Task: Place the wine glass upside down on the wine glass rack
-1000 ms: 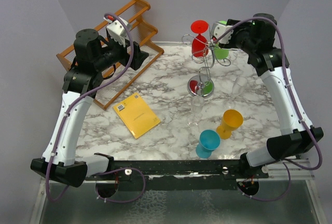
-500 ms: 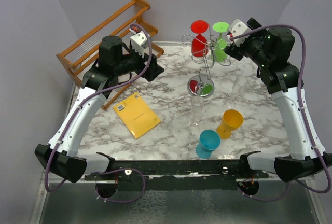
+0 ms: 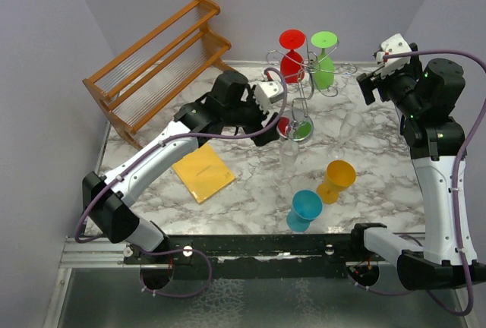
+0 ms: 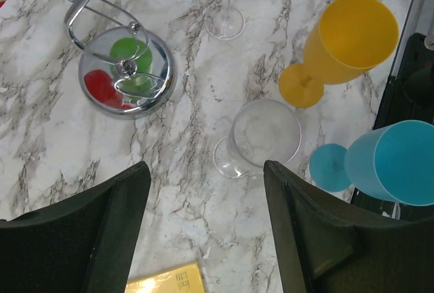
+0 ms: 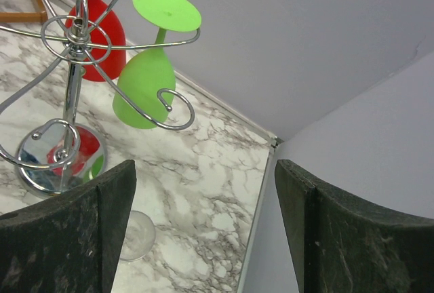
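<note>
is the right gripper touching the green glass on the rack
Apart. The right wrist view shows the green glass hanging on the wine glass rack, well ahead of the open right gripper, with bare marble between them.

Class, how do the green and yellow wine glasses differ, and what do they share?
The green glass hangs upside down from the wire rack; the yellow glass stands upright on the table. The green glass is at the back, the yellow glass near the front. Both are opaque stemmed glasses.
</note>
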